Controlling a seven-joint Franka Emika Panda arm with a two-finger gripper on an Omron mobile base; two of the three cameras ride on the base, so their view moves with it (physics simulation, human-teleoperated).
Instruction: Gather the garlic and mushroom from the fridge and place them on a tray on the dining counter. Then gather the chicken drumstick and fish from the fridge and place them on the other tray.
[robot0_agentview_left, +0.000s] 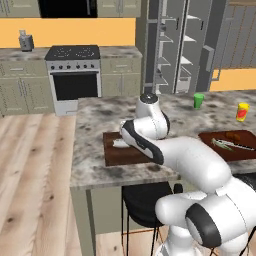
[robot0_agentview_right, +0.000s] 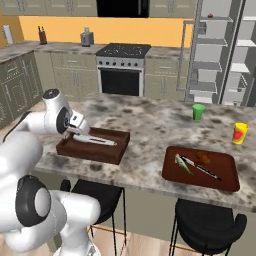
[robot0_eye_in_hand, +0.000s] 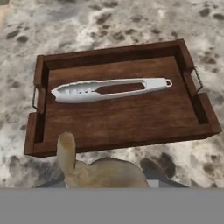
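On the marble dining counter (robot0_agentview_right: 150, 125), the gripper (robot0_agentview_right: 75, 126) clamps a chicken drumstick (robot0_eye_in_hand: 87, 168) just beside the deep tray (robot0_eye_in_hand: 118, 127) holding silvery tongs (robot0_eye_in_hand: 109, 89), likely to drop it in.

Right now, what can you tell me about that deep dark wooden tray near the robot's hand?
The other tray is a deep, dark-brown rectangular box of wood-grained boards with raised walls all round and thin metal handles at both short ends. It sits flat on the dining counter, near its edge. One slender silvery-white tool with holes and a long slot lies lengthwise inside it.
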